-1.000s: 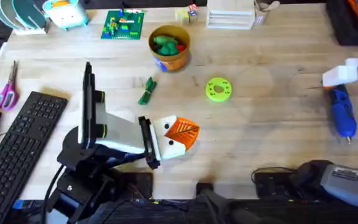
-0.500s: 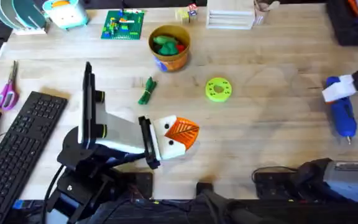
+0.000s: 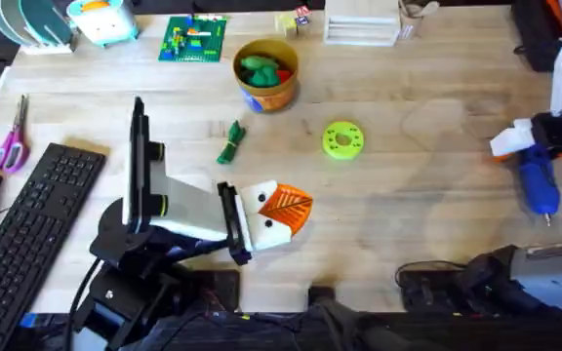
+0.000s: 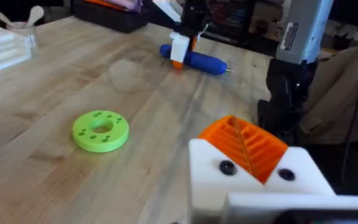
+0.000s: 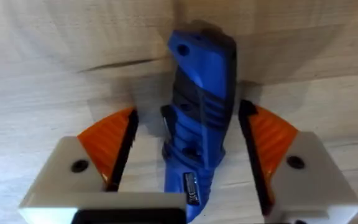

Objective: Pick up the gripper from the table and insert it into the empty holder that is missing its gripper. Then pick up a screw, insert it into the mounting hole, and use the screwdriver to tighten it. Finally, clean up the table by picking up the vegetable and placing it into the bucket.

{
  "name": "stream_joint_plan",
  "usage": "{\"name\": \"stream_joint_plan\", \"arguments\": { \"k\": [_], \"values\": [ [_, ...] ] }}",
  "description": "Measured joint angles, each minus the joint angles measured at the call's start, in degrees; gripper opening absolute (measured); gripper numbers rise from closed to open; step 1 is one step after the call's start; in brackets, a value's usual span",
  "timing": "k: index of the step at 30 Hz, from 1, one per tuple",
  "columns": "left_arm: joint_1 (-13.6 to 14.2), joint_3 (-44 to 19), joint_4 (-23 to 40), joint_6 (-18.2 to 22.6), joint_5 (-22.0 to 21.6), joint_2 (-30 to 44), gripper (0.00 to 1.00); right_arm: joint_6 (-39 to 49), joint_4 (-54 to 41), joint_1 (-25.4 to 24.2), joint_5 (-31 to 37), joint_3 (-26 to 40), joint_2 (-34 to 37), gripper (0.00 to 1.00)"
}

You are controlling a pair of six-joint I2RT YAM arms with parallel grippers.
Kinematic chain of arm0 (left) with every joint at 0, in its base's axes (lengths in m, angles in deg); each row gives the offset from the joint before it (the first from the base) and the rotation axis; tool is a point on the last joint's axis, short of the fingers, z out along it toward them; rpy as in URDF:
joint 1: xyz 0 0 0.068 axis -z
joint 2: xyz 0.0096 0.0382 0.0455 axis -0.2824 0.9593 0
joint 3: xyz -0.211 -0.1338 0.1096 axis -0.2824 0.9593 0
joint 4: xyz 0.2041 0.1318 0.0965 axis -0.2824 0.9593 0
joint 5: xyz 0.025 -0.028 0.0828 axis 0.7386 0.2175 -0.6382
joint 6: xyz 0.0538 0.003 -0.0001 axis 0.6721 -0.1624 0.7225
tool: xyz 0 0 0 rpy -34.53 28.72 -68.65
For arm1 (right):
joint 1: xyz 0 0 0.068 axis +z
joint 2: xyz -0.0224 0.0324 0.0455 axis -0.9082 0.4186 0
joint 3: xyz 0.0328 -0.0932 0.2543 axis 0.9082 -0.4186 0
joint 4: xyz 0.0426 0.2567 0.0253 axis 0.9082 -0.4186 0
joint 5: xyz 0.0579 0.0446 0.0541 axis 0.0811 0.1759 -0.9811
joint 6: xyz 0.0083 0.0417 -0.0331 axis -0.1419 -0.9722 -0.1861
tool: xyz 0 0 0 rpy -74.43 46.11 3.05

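The blue screwdriver (image 3: 540,185) lies at the table's right side, bit toward the front edge. My right gripper (image 3: 521,144) is open and straddles the screwdriver's (image 5: 201,74) rear end, with an orange pad (image 5: 114,146) on each side, apart from it. My left gripper (image 3: 286,208) rests shut near the front middle, its orange tips (image 4: 247,143) together on white holders (image 4: 253,186). The dark green vegetable (image 3: 230,143) lies left of centre. Behind it stands the yellow-orange bucket (image 3: 279,96). A loose gripper tip and loose screws are out of view.
A lime-green ring disc (image 3: 342,139) lies at mid-table. Green and red toy foods fill the bucket. A keyboard (image 3: 37,219) and scissors (image 3: 10,141) sit at the left. A green brick plate (image 3: 194,39) and white trays (image 3: 362,24) line the back edge.
My right gripper has come down and slightly left over the screwdriver's rear end. The left arm, vegetable and disc have not moved.
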Motion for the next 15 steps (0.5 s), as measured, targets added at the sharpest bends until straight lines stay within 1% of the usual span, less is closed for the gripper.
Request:
{"name": "stream_joint_plan", "arguments": {
  "k": [7, 15],
  "values": [
    [0.0, 0.0, 0.0, 0.0, 0.0, 0.0, 0.009, -0.1, 1.0, 0.0, -0.5, 0.0, 0.0, 0.98],
    [0.0, 0.0, 0.0, 0.0, 0.0, 0.0, 0.009, -1.0, 3.5, -0.3, -3.8, 0.0, 0.1, 0.979]
  ]
}}
